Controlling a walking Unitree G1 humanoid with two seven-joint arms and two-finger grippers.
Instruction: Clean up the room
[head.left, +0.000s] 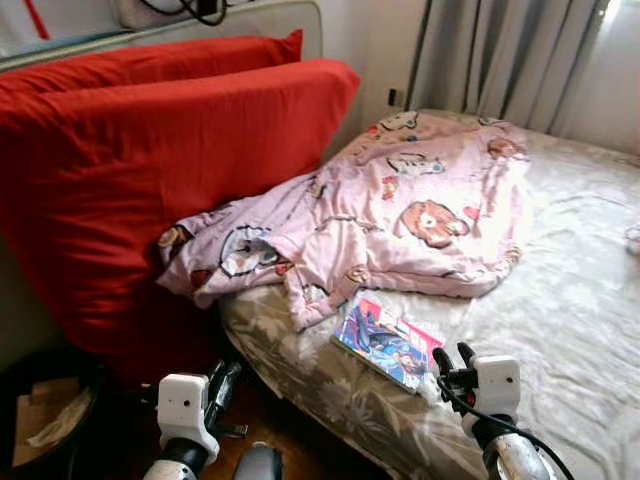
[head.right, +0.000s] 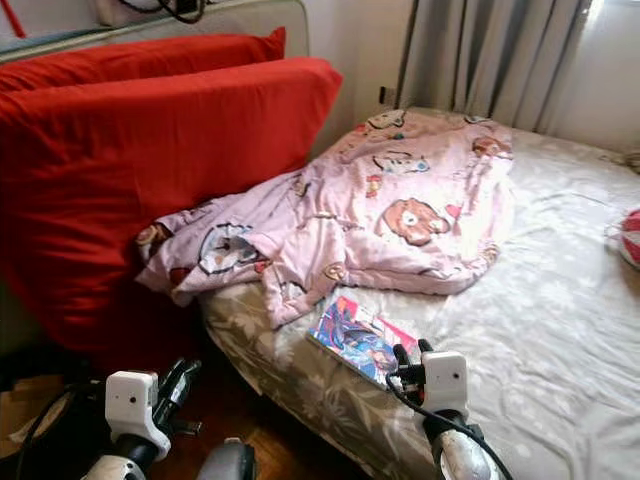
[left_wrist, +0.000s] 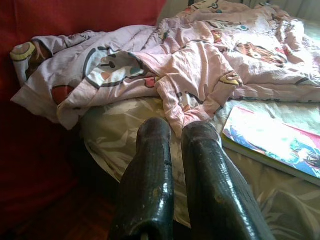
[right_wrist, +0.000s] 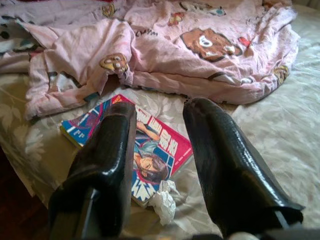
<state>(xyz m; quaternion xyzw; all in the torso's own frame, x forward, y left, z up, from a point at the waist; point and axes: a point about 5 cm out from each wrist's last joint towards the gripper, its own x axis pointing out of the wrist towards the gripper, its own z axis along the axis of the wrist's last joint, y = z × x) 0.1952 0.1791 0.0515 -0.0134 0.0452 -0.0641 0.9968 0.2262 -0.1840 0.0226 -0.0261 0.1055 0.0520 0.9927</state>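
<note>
white tissue (right_wrist: 163, 200) beside comic book (right_wrist: 145, 150)

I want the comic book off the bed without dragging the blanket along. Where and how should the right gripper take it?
Take the comic book by its near corner at the mattress edge, coming in low from the robot's side with the open right gripper. It lies flat, and its far end sits close against the pink blanket, so the near side is probably freest.

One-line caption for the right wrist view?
Open right gripper poised over a comic book and a crumpled tissue on the bed, below a rumpled pink blanket.
</note>
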